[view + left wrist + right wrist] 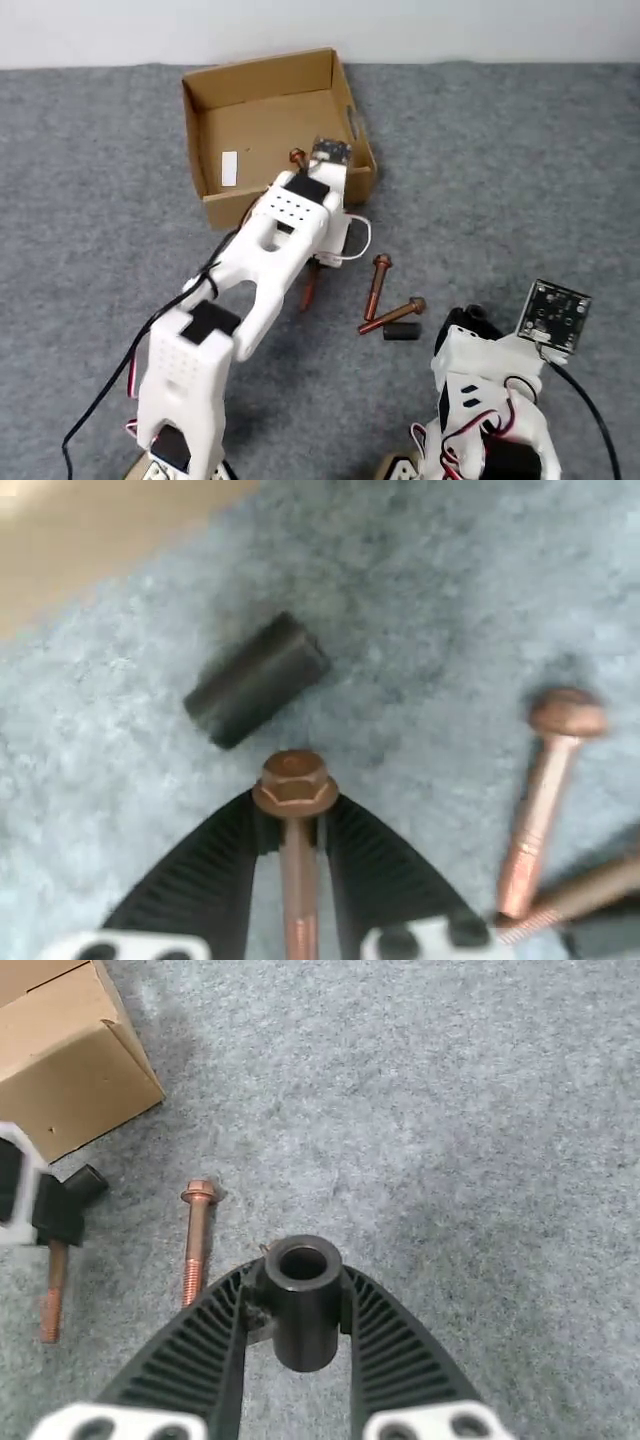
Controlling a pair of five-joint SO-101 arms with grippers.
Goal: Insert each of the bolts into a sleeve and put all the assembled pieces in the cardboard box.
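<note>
My left gripper (pixel 294 815) is shut on a copper bolt (pixel 296 860), whose hex head sits at the fingertips just above the grey carpet. A loose black sleeve (pixel 257 680) lies just beyond that head, near the cardboard box (pixel 262 95). In the high view the left arm (pixel 290 215) covers this spot, and the held bolt's shank (pixel 309 287) sticks out below it. My right gripper (pixel 300 1282) is shut on another black sleeve (pixel 303 1310), its open bore facing the camera, well above the carpet at the near right (pixel 468 320).
Two loose bolts (pixel 378 285) (pixel 392 315) and one more black sleeve (pixel 402 332) lie between the arms. A copper bolt head (pixel 297 157) shows at the box's front wall. Open carpet lies to the far right and left.
</note>
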